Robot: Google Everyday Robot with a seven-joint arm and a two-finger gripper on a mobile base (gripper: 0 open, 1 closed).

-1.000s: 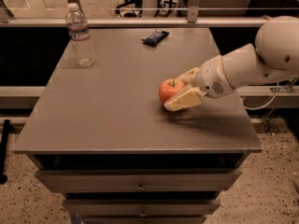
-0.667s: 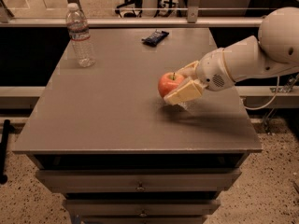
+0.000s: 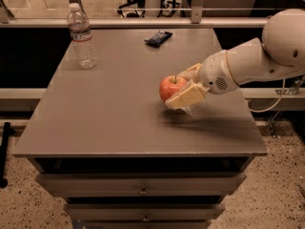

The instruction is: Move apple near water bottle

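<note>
The red-orange apple point(image 3: 171, 87) with a short stem is held between the cream fingers of my gripper point(image 3: 183, 87), lifted a little above the grey table point(image 3: 109, 113), right of centre. The gripper is shut on the apple, and the white arm reaches in from the right. The clear water bottle point(image 3: 81, 36) with a white cap and a red-banded label stands upright at the table's far left corner, well away from the apple.
A small dark snack wrapper point(image 3: 158, 38) lies at the table's far edge, centre. Drawers point(image 3: 143, 187) sit under the tabletop. A railing and glass run behind the table. A cable hangs at the right.
The gripper has lifted the apple off the table and carried it slightly up and to the left. The bottle and wrapper have not moved.
</note>
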